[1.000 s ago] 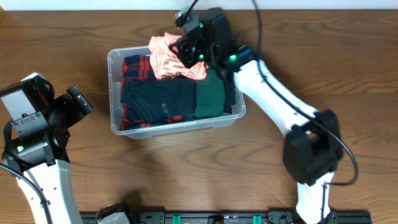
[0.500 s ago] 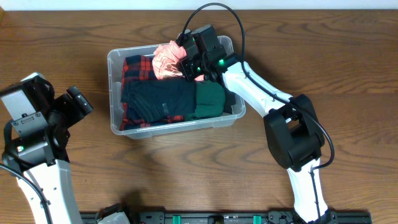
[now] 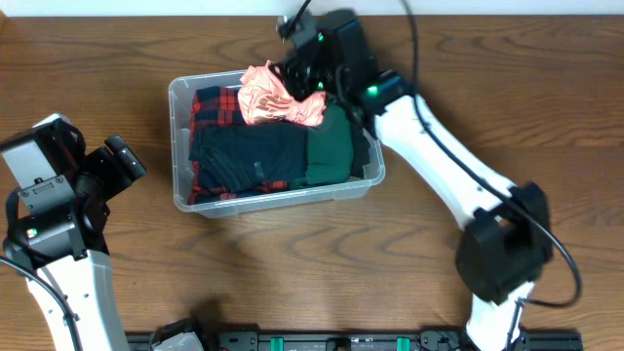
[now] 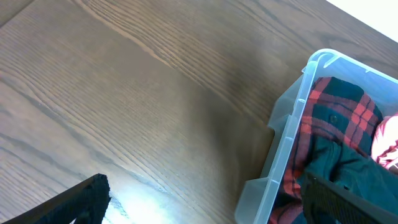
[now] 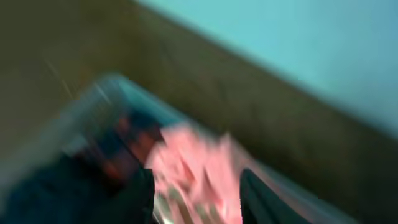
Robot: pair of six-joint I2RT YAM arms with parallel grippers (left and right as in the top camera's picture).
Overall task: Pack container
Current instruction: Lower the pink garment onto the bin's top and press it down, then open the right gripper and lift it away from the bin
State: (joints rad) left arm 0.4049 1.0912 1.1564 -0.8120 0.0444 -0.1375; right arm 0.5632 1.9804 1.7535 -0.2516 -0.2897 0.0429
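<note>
Looking down from overhead, we see the container standing on the wooden bench, toward the rear and a little left of centre, its long side running left to right. It holds clothes: a red plaid cloth along its left end, a dark garment across the middle, and a green garment at the right end. A crumpled pink cloth lies on top at the rear edge, partly over the plaid and the dark garment.

The right claw sits at the rear rim, right against the pink cloth. The right wrist view is badly blurred (only pink between two dark fingers comes through), so we cannot tell whether this claw grips the cloth or merely brackets it.

The left claw hovers over the bench, well to the left of the container. From the left wrist we see its two dark fingers spread wide at the lower corners with wood grain and part of the container between them, so it is released. That view also catches the container's rear left corner, with plaid cloth pressed against the clear wall.
</note>
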